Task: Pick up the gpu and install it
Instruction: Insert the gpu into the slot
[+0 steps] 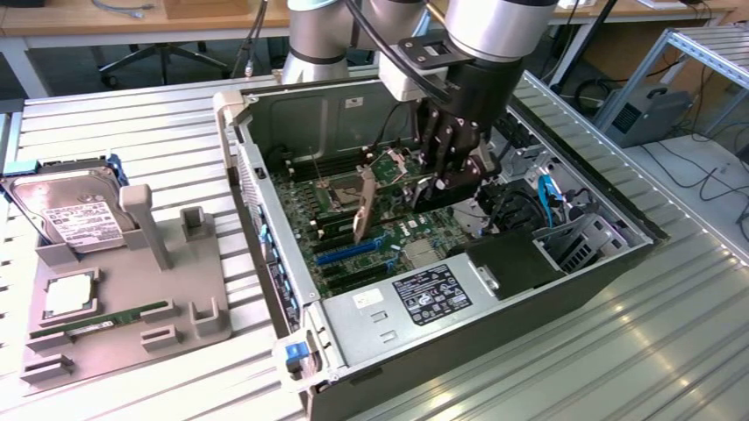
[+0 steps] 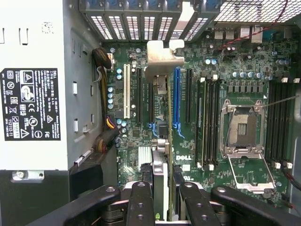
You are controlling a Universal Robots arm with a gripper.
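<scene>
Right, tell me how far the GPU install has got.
Done: the gpu is picked up, clamped in the gripper. In hand: it hangs edge-down inside the computer case over the motherboard slots. Left: seating it; it doesn't look pressed home.

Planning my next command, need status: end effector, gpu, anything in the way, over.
End effector shut on gpu. Card edge-down over motherboard slots inside case, seating unclear. Cables sit aside by power supply, off the card.

gpu (image 2: 160, 162) bracket (image 2: 162, 59) matt metal, table (image 1: 140, 132) ribbed metal
</scene>
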